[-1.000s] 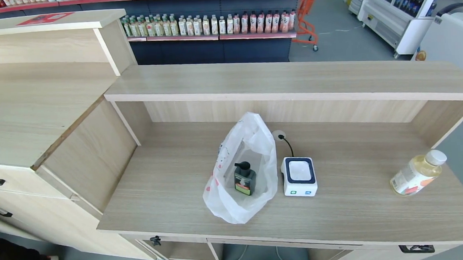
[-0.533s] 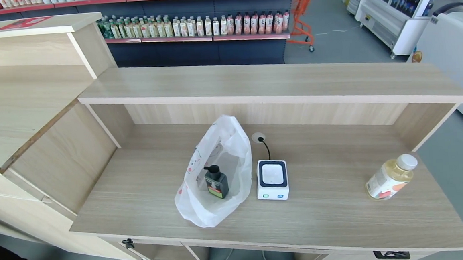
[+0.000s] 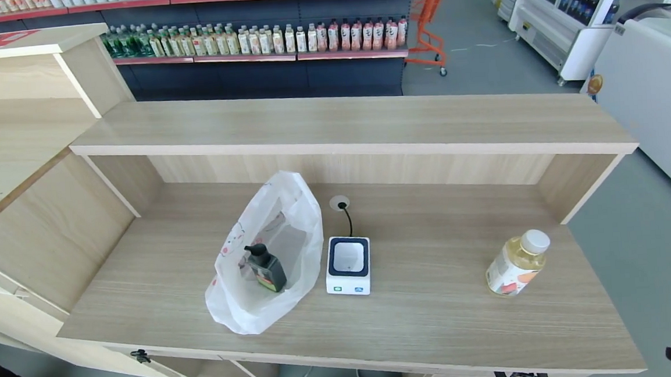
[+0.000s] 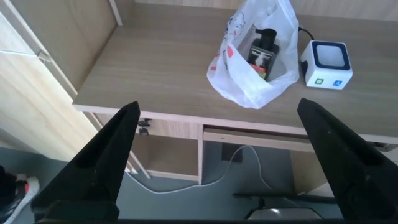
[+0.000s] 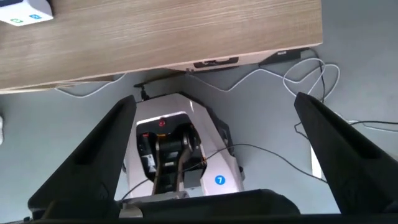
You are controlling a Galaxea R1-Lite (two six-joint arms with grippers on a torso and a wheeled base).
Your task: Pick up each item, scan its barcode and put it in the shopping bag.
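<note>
On the counter (image 3: 425,317), the white shopping bag (image 3: 279,215) stands open at the left with a black pump bottle (image 3: 266,268) inside. The scanner (image 3: 348,257) sits just beside the bag, and a yellow drink bottle (image 3: 517,256) stands well apart near the right end. Since a second ago the head camera has swung, sliding everything leftward in its view, but nothing itself has moved. The left gripper (image 4: 217,106) and right gripper (image 5: 214,101) hang before the counter's front edge, jaws wide apart, empty.

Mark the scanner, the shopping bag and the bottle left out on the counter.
scanner (image 3: 348,257): head view, on its pale scan window.
shopping bag (image 3: 237,314): head view, on its near plastic wall.
bottle (image 3: 513,267): head view, on the middle of its body.
</note>
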